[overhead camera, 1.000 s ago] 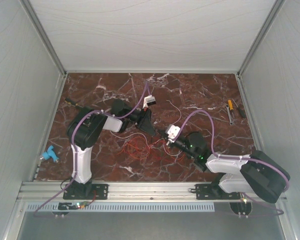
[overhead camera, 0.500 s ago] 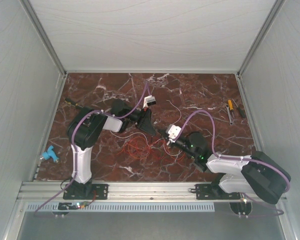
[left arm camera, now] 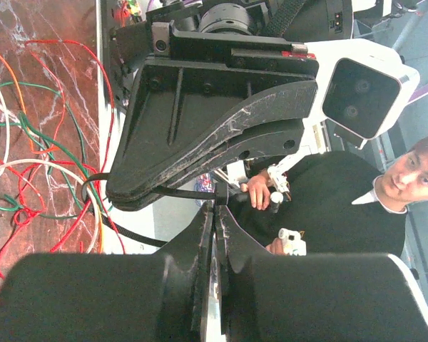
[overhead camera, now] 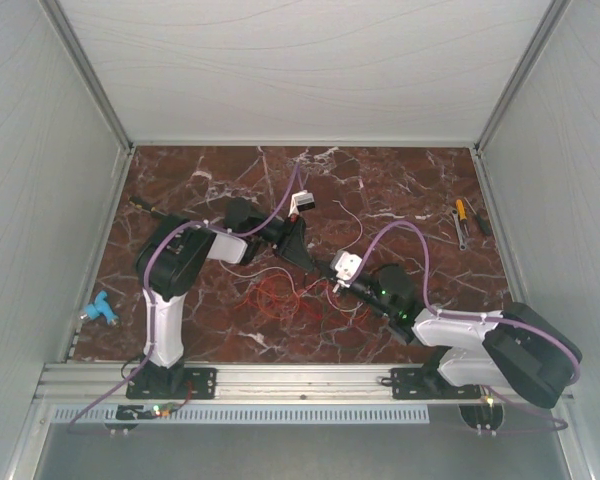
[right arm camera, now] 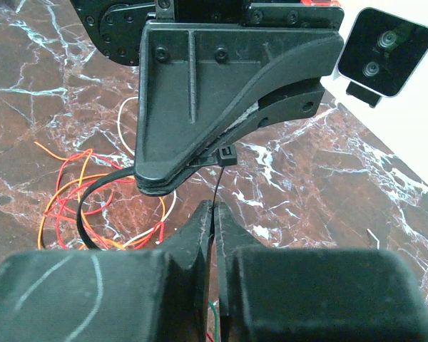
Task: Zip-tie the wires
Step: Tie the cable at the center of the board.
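Note:
The wires (overhead camera: 278, 295) lie in loose red, orange, white and green loops on the marble between the two arms. The black zip tie (left arm camera: 178, 192) loops round part of the bundle (right arm camera: 85, 192), its head (right arm camera: 227, 155) raised above the table. My left gripper (overhead camera: 298, 250) is shut on the strap right beside the head (left arm camera: 215, 208). My right gripper (overhead camera: 325, 270) faces it, shut on the thin tail that runs from the head down into its fingertips (right arm camera: 215, 206). The two grippers nearly touch tip to tip.
A yellow-handled screwdriver (overhead camera: 461, 212) and a grey tool (overhead camera: 464, 236) lie at the far right. A blue object (overhead camera: 98, 308) sits at the left edge. A loose white wire (overhead camera: 350, 215) lies behind the grippers. Grey walls enclose the table on three sides.

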Motion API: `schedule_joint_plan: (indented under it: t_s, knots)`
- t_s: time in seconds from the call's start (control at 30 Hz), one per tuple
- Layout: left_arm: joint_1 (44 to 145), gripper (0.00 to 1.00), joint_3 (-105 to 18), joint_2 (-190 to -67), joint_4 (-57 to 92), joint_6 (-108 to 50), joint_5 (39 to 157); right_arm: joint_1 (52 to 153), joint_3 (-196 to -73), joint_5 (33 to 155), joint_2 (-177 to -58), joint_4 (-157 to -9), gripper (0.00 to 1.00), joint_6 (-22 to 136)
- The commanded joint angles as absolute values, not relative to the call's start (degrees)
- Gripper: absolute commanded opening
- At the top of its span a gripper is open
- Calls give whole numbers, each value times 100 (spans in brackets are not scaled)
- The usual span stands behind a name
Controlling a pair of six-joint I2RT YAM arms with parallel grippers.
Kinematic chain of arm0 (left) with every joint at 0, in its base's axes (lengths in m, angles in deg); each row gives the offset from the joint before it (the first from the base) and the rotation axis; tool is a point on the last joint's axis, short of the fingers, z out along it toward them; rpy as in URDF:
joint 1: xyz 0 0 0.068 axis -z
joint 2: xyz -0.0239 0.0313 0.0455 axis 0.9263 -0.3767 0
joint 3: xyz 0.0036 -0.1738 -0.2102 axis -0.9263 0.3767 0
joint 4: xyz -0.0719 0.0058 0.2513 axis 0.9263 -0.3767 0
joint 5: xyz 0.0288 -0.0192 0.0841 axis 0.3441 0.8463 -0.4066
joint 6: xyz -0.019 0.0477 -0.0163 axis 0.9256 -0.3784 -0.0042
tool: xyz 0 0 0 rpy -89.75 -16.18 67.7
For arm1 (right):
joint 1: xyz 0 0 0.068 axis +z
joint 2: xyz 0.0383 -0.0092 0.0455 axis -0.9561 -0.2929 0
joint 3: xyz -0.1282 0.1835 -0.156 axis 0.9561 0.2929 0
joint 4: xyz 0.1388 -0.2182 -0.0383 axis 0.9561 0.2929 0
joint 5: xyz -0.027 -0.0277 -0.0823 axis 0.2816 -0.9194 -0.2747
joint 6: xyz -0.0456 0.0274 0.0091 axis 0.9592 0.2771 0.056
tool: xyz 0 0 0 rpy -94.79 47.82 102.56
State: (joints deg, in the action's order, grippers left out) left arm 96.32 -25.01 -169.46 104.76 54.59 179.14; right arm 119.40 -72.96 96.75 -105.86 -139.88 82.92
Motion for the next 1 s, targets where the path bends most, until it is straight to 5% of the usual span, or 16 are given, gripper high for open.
schedule_joint_plan:
  t_s: [0.0, 0.97]
  knots:
    - [9661, 0, -2701, -16825, 12010, 5509, 17851, 11984, -7301, 9552, -10415, -14506, 0, 8360]
    - [9720, 0, -2781, -16569, 12010, 5877, 17758, 12089, -7316, 9641, -9858, -14323, 0, 8812]
